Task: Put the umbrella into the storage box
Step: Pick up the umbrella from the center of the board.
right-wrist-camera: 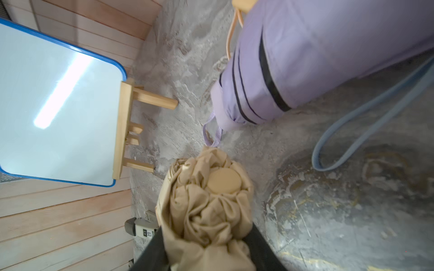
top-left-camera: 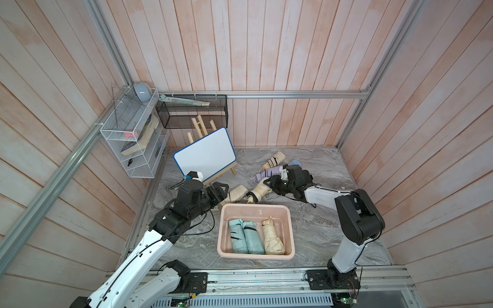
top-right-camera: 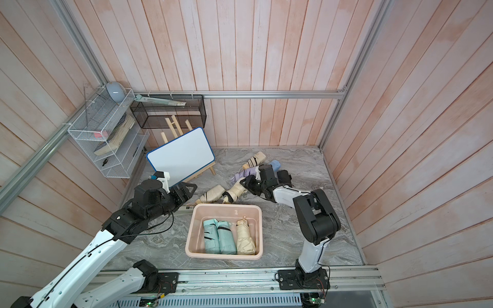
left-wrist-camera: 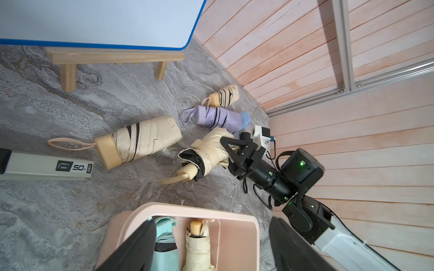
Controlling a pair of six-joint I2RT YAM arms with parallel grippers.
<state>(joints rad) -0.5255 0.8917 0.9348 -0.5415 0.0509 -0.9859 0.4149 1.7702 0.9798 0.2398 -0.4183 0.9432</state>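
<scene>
Left gripper [top-left-camera: 222, 194] hangs wide open and empty, off the pink storage box's [top-left-camera: 253, 206] back-left corner. The box is mid-bench [top-left-camera: 320, 234]. Just behind its far rim, outside it, is the cream umbrella [top-left-camera: 258, 192], with the right gripper [top-left-camera: 268, 184] clamped on its top end.

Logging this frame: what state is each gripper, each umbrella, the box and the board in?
Right gripper: shut on the loose cream umbrella, outside the box.
Left gripper: open, empty.
Storage box: holds two mint umbrellas and a packed cream umbrella, all folded.
Striped cream umbrella: folded, lying on the table.
Purple umbrella: folded, lying on the table.
Whiteboard: blank, propped on its easel.
</scene>
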